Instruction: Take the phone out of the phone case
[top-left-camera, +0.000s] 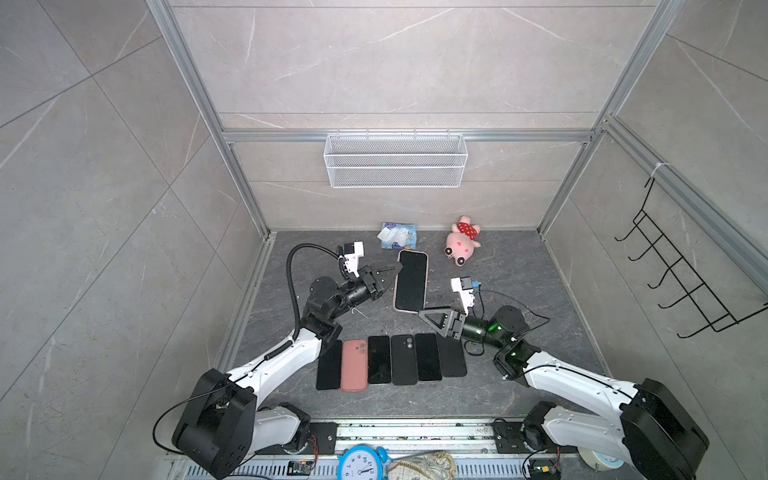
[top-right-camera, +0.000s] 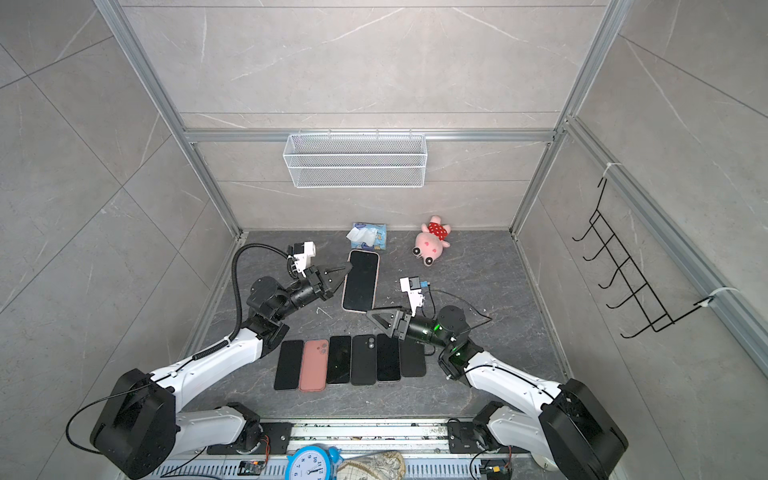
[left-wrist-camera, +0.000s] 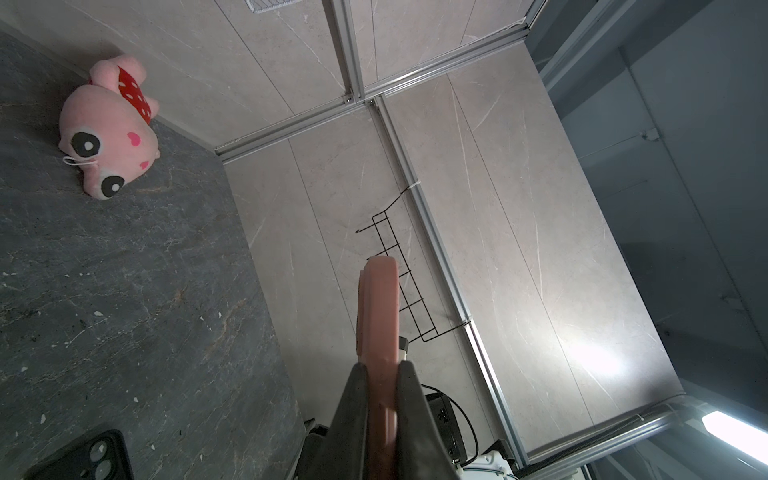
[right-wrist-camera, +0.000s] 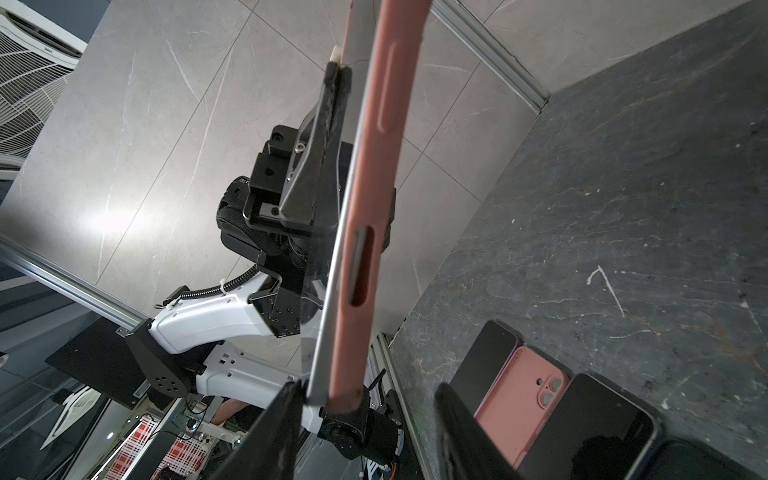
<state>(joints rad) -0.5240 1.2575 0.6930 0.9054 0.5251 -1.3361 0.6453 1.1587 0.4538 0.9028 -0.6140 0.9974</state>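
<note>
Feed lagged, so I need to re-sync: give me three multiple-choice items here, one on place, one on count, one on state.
1. Where is the pig? A in the basket; B on the hooks; C on the table.
2. Phones in the row? A four; B six; C eight.
3. The left claw is: A shut on the cased phone; B open; C unseen.
C: it lies there, at the back. B: six lie side by side. A: it clamps that phone's edge.

Both top views are looking down from above, sharing the whole surface (top-left-camera: 540, 282). The wrist views are looking out from close behind the left end effector (left-wrist-camera: 382, 365) and right end effector (right-wrist-camera: 368, 392), both seeing the phone case (left-wrist-camera: 378, 307).
</note>
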